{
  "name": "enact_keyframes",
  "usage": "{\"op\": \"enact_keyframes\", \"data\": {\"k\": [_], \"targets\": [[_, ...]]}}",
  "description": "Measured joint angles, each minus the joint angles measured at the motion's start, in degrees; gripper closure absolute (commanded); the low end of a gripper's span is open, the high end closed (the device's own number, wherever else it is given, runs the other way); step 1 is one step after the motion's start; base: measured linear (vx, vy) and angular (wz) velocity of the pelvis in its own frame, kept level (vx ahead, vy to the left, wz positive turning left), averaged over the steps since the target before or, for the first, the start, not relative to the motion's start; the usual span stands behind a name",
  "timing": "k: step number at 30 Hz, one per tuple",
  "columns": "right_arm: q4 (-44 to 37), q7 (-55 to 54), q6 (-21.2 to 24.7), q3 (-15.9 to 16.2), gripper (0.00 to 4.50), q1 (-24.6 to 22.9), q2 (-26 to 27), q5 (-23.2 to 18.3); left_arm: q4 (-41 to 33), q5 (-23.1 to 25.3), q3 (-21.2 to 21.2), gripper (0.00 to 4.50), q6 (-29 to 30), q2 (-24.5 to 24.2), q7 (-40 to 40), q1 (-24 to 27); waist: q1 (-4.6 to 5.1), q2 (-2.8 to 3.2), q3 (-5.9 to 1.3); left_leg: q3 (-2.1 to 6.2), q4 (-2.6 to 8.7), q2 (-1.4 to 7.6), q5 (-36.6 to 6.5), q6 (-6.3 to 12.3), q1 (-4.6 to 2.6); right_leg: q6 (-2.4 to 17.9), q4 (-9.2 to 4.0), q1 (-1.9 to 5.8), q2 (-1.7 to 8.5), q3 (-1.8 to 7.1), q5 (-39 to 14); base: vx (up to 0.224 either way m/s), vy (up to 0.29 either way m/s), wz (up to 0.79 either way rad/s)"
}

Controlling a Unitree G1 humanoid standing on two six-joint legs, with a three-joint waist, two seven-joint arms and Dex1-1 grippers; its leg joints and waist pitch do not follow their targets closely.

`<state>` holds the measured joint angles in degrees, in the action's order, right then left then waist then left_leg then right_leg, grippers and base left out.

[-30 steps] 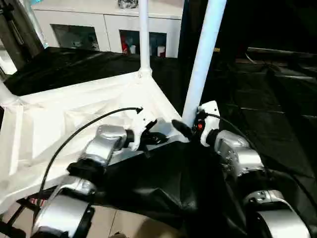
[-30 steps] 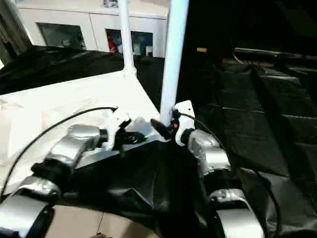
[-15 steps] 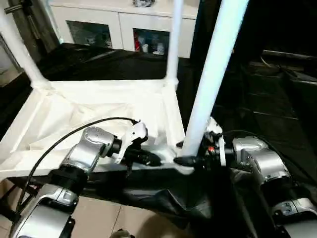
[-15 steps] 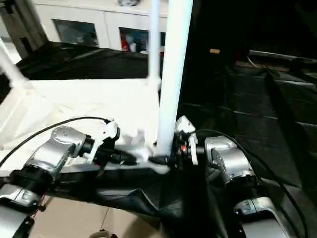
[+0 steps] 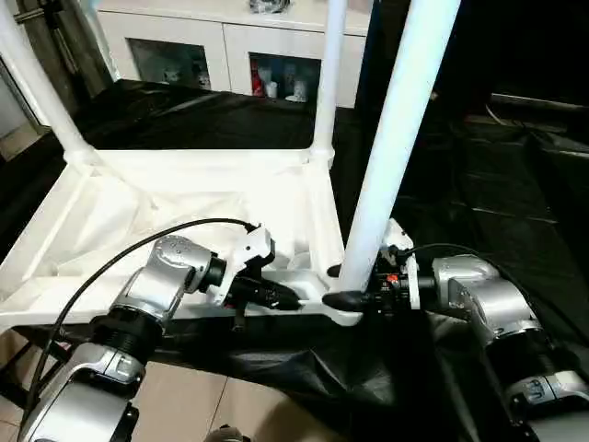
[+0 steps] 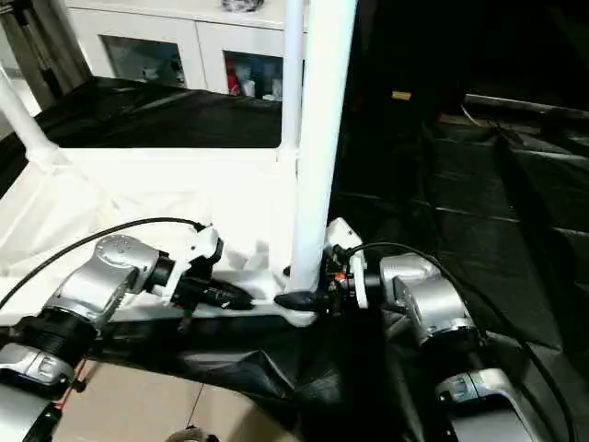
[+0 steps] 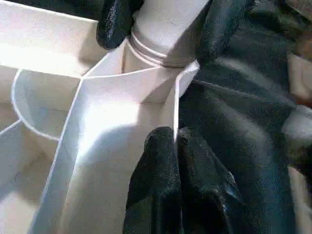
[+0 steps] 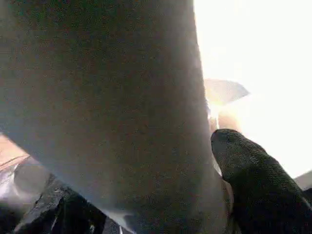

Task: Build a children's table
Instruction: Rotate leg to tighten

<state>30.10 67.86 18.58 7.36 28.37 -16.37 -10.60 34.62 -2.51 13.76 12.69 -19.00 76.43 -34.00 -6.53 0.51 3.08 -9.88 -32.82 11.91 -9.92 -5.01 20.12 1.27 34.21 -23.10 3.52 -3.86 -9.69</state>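
Children's table: upside down on black sheeting, ribbed underside up; three legs stand in view. Framing matches half a second back; against a second ago the table has turned and shifted, moved with the grippers.

Near leg: upright in the near right corner socket, seemingly seated; moved with the table since a second ago.

Right gripper: fingers pinching the leg's base, as before.

Left gripper: fingers closed on the table's rim beside the socket, bracing it. Judgement: fitting of this leg nearly done.
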Motion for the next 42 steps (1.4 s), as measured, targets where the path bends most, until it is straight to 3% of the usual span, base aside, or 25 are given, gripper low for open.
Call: {"op": "enact_keyframes", "data": {"k": [8, 10, 16, 18, 22, 28, 33, 36, 42], "targets": [[8.65, -25.33, -3.87, -7.06, 1.77, 4.71, 8.04, 1.54, 6.06, 2.05, -2.38, 4.50, 0.07, 5.36, -14.74, -4.09, 2.05, -0.02, 0.00, 0.05, -0.03, -0.03, 0.01, -0.02, -0.04, -0.03, -0.08, -0.02, 0.00, 0.01, 0.01, 0.000, 0.000, 0.00], [11.11, -33.22, -5.32, -9.04, 1.79, 6.49, 10.36, 2.14, 8.12, 2.57, -2.74, 4.50, 0.06, 7.18, -19.30, -5.81, 2.19, -0.02, 0.00, 0.08, -0.02, -0.03, 0.03, -0.05, -0.07, -0.02, -0.04, -0.09, -0.01, -0.01, 0.07, 0.000, 0.000, 0.00], [14.41, -41.53, -10.75, -10.32, 1.79, 8.09, 12.98, 4.61, 10.25, 2.94, -3.86, 4.50, -1.29, 9.31, -24.10, -6.98, 2.08, -0.02, 0.00, 0.08, 0.05, -0.02, 0.00, -0.02, 0.05, 0.26, -0.14, -0.19, -0.05, -0.01, 0.22, 0.000, 0.000, 0.00], [14.42, -40.91, -11.86, -10.31, 1.23, 7.74, 12.93, 4.78, 10.25, 3.05, -3.79, 4.50, -1.93, 9.28, -23.86, -6.98, 1.95, -0.01, 0.00, 0.05, 0.05, -0.03, -0.05, 0.08, 0.10, 0.30, -0.15, -0.23, -0.04, 0.02, 0.18, 0.000, 0.000, 0.00], [14.03, -36.95, -11.71, -10.31, 1.10, 7.29, 12.58, 4.08, 10.26, 3.39, -3.78, 4.50, -2.89, 8.39, -22.19, -6.79, 2.00, -0.05, 0.02, 0.04, 0.07, -0.01, -0.05, 0.08, 0.08, 0.30, -0.09, -0.27, -0.06, 0.00, 0.18, 0.000, 0.000, 0.00], [13.62, -28.53, -11.07, -9.25, 0.32, 6.86, 10.47, 4.00, 9.67, 3.37, -3.80, 4.50, -3.96, 6.95, -19.04, -5.90, 1.99, -0.08, 0.04, 0.02, 0.05, 0.00, -0.04, 0.06, 0.04, 0.31, -0.05, -0.26, -0.05, 0.02, 0.19, 0.000, 0.000, 0.00], [13.15, -26.67, -10.75, -8.65, 0.10, 6.76, 9.90, 4.04, 9.41, 3.35, -3.77, 4.50, -4.01, 6.80, -18.12, -5.76, 1.97, -0.08, 0.04, 0.02, 0.05, 0.00, -0.04, 0.06, 0.05, 0.31, -0.06, -0.27, -0.05, 0.02, 0.19, 0.000, 0.000, 0.00], [6.65, -8.79, -10.15, -1.74, 0.10, 3.18, 0.53, 4.21, 5.24, 1.49, -2.45, 4.50, -4.11, 3.89, -9.40, -2.83, 1.19, -0.07, 0.05, 0.00, 0.06, 0.00, -0.10, 0.22, 0.17, 0.30, -0.15, -0.28, -0.05, 0.01, 0.09, 0.000, 0.000, 0.00], [3.82, 2.52, -7.50, 0.84, 0.10, 2.64, -2.63, 4.00, 3.13, 0.86, -0.90, 4.50, -4.10, 1.46, -2.36, -1.45, 0.57, -0.09, 0.06, 0.00, -0.10, 0.04, -0.12, 0.21, 0.14, 0.32, 0.00, -0.25, -0.04, -0.02, 0.09, 0.000, 0.000, 0.00]]}}
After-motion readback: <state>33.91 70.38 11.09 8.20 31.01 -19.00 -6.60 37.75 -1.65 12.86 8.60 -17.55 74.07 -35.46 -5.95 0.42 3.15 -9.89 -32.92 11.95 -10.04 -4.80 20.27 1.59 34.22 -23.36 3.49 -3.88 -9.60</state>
